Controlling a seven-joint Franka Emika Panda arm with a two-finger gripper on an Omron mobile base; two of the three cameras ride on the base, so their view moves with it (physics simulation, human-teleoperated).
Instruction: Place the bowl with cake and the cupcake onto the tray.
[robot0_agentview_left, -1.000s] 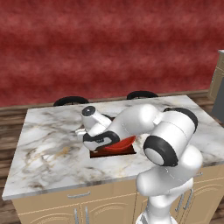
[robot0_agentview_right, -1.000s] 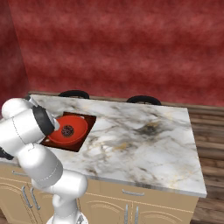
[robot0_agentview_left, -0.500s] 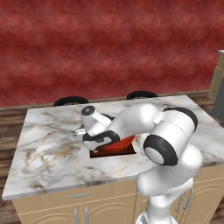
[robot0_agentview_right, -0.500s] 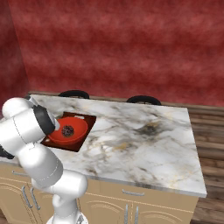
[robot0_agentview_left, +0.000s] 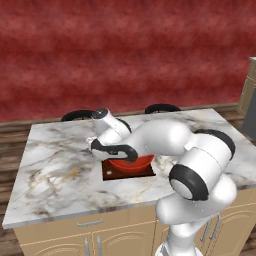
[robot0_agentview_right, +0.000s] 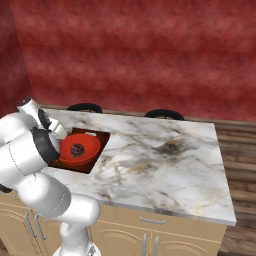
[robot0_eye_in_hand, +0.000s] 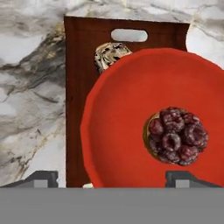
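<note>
The bowl with cake (robot0_eye_in_hand: 153, 127) is seen resting on the tray (robot0_eye_in_hand: 81, 65), its red-orange rim overhanging the board's one long edge, and the small dark cake (robot0_eye_in_hand: 176, 135) is seated near its centre. In the right base view the bowl with cake (robot0_agentview_right: 77, 149) is shown lying on the tray (robot0_agentview_right: 95, 137), which sits flat on the marble bench (robot0_agentview_right: 165, 160) near its left end. A small round thing with a pale, mottled top, taken to be the cupcake (robot0_eye_in_hand: 111, 54), is seen on the tray just beside the bowl's rim, partly hidden by it, close below the pale handle slot (robot0_eye_in_hand: 129, 35). The end effector (robot0_eye_in_hand: 111, 178) is held above the bowl's near rim, its two dark finger tips (robot0_eye_in_hand: 41, 178) spread wide apart with nothing pinched between them; whether the rim is touched cannot be told. In the left base view the arm is seen bent forward and down over the bench (robot0_agentview_left: 55, 165), the wrist folded low so that the hand hangs over the bowl with cake (robot0_agentview_left: 131, 162) on the tray (robot0_agentview_left: 114, 172). Two dark stool tops (robot0_agentview_left: 161, 107) are seen behind the bench, against the red wall (robot0_agentview_left: 125, 50).
</note>
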